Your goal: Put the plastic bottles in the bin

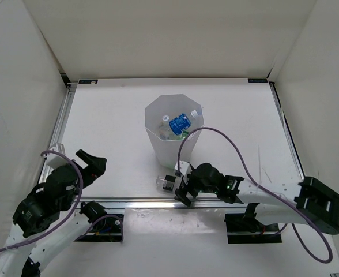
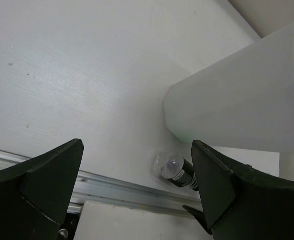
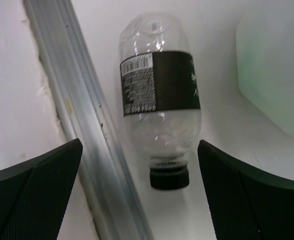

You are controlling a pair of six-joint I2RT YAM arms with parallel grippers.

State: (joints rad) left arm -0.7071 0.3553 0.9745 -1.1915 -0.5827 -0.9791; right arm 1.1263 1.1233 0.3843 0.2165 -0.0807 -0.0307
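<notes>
While the black-labelled bottle [image 3: 159, 100] lies by the bench's near edge, just beside the bin [image 1: 155, 140], we list: right gripper [image 3: 139, 165] spread wide over it, not touching; left gripper [image 2: 137, 185] spread, empty, near-left corner.

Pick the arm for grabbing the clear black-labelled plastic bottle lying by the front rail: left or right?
Right, most likely. The open right pincer hovers right at the clear black-labelled plastic bottle, which lies framed between its jaws. The left pincer, also open, sits well off to the side.
</notes>
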